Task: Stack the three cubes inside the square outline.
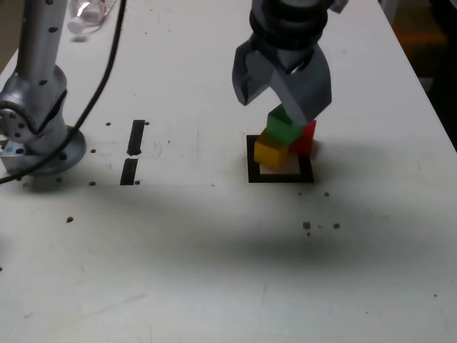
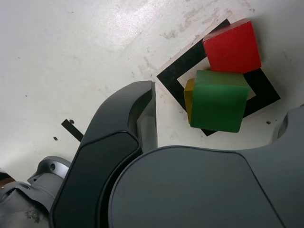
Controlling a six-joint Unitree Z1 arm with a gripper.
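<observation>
So the white table (image 1: 214,271) fills pretty much the whole exterior view, a bit grubby with little dark specks scattered around. The arm's silver base (image 1: 39,107) sits at about 9 to 10 o'clock in that view, with a black cable (image 1: 107,64) running up from it toward 11 o'clock. The gripper (image 1: 275,100) hangs just above the cubes around 12 to 1 o'clock, jaws spread wide apart and gripping nothing; in the wrist view you can see one dark finger (image 2: 128,123) well clear of the blocks with bare table between. The square outline (image 1: 251,161) is right near the centre of the exterior view, slightly toward 3 o'clock. The yellow cube (image 1: 271,152) sits on the outline's white middle, the green cube (image 1: 283,128) is on top of it but turned and shifted off-centre, so only a sliver of yellow shows from the wrist cam. The red cube (image 1: 305,137) is on the table touching them at the stack's 2 o'clock side, resting across the tape. Two short black tape strips (image 1: 133,150) lie at 9 o'clock from the outline, well apart from it.
</observation>
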